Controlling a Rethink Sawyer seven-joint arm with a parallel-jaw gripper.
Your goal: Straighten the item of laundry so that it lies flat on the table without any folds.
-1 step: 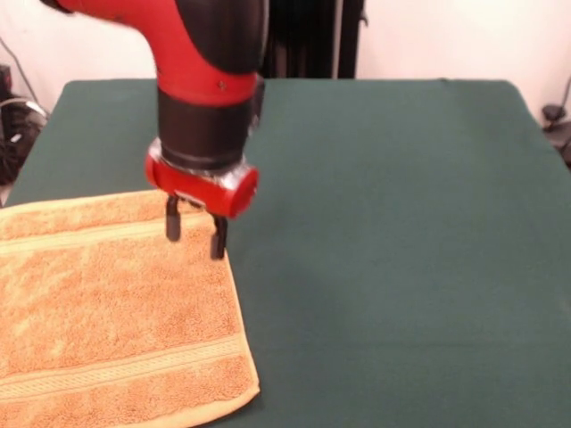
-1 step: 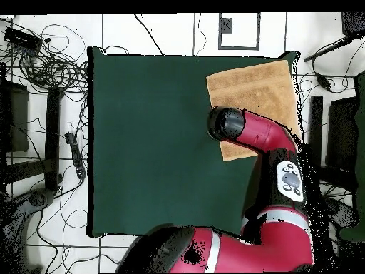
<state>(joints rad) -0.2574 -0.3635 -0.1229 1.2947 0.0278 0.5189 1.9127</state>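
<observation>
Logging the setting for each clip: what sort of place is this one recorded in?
Most likely a robotics lab or test room, not a home. The red arm's gripper works at a green cloth-covered table holding only a towel, and loose cables trail over the tiled floor around it.

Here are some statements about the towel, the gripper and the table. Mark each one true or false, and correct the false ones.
1. The towel lies in the middle of the table. False: it lies at a corner, reaching the edges.
2. The gripper is open. True.
3. The gripper holds the towel. False: nothing is between its fingers.
4. The towel shows woven bands. True.
5. The gripper is over the towel's corner. True.
</observation>
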